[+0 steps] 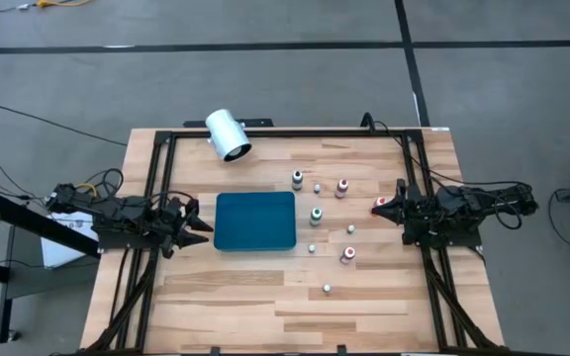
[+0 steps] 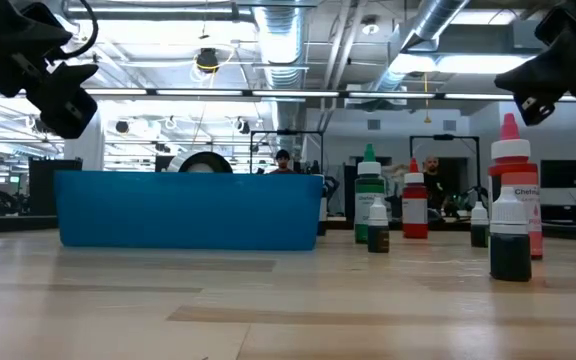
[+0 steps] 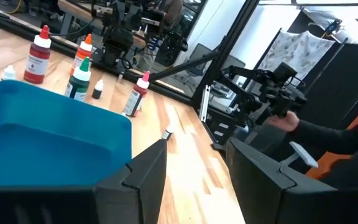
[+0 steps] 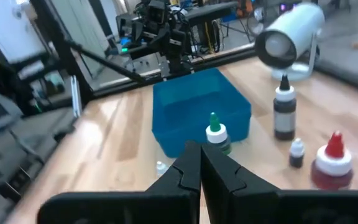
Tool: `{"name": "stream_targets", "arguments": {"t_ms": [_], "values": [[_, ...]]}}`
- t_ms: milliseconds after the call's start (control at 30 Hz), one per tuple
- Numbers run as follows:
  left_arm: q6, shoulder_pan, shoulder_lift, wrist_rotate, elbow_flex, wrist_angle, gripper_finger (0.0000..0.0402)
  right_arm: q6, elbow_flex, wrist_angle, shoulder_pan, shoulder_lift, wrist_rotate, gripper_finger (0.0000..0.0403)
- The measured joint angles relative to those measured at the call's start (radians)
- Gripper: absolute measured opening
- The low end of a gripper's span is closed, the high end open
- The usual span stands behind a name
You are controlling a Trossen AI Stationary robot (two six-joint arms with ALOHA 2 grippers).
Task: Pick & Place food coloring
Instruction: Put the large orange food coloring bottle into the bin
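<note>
Several tiny food coloring bottles stand upright on the wooden table right of the teal tray [image 1: 255,220]: a dark-topped one [image 1: 297,179], red-topped ones [image 1: 342,187] [image 1: 348,254], a green-topped one [image 1: 317,214], and small whitish pieces [image 1: 312,248] [image 1: 327,289]. Another red-topped bottle [image 1: 380,203] stands just below my right gripper's fingertips. My right gripper [image 4: 199,163] is shut and empty, raised above the bottles at the table's right side [image 2: 553,60]. My left gripper [image 3: 194,165] hangs open and empty off the tray's left edge [image 1: 202,229].
A large white cylinder [image 1: 229,134] lies at the far edge, behind the tray. Black frame rails [image 1: 156,198] run along both table sides under the arms. Bare wood [image 1: 245,297] spreads along the near edge. People show in the room beyond [image 2: 283,160].
</note>
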Motion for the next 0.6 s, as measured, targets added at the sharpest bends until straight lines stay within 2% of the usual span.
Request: {"name": "stream_targets", "arguments": {"t_ms": [200,600], "values": [[-0.077,0.0,0.0,-0.001,0.0,0.001,0.016,-0.164,0.0,0.0,0.0,0.0,0.0,0.0001],[-0.082,0.0,0.0,-0.039,0.0,0.005,0.016,-0.173,0.0,0.002,0.0,0.0,0.0,0.0001]]}}
